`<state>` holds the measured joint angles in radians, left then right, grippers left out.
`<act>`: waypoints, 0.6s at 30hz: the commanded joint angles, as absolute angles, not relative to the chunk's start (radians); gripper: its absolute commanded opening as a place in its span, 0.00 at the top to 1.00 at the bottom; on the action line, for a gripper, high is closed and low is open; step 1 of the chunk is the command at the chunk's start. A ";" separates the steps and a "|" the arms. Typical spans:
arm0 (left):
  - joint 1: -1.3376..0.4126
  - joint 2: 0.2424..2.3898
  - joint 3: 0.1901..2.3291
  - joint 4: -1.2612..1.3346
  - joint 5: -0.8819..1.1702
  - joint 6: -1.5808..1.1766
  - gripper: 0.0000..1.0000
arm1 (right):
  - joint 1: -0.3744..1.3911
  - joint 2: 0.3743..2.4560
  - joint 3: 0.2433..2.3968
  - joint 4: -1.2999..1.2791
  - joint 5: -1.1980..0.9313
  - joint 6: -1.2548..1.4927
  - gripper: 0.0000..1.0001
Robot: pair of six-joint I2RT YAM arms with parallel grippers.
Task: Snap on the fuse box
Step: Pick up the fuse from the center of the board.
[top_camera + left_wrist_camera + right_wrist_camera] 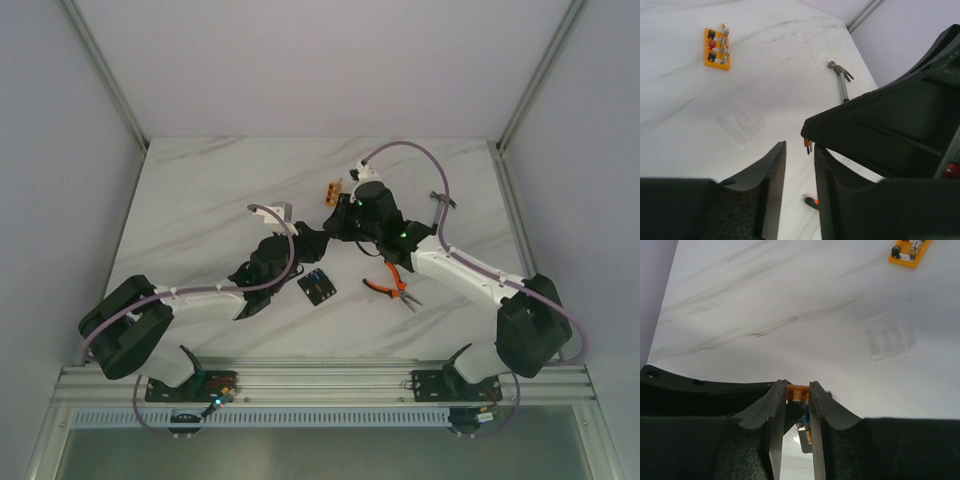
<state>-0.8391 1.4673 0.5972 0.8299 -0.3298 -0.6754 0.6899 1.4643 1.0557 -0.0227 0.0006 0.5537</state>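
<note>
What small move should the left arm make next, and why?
Probably ease the left gripper forward and close its jaws on the free end of the orange fuse. The right gripper pinches that fuse, its prongs show just past the left jaws' tips, and those jaws stand apart with nothing between them. The fuse box lies untouched, apart from both.

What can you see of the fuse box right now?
The fuse box is a small, black, squarish, plastic-looking block with tiny blue and pale marks on its upturned face. It lies flat on the white marbled table, turned askew, toward the near edge and just left of the orange-handled pliers. Nothing touches it but the table. Only the top view shows it whole, too small for finer detail.
</note>
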 commanded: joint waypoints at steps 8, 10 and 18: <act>-0.844 1.466 0.617 0.896 -0.271 -0.649 0.92 | 0.710 1.369 0.966 0.042 0.012 0.593 0.79; -0.844 1.460 0.614 0.891 -0.263 -0.649 0.95 | 0.710 1.351 0.952 0.045 0.017 0.595 0.76; -0.843 1.424 0.576 0.865 -0.238 -0.619 1.00 | 0.710 1.221 0.854 0.056 0.044 0.573 0.55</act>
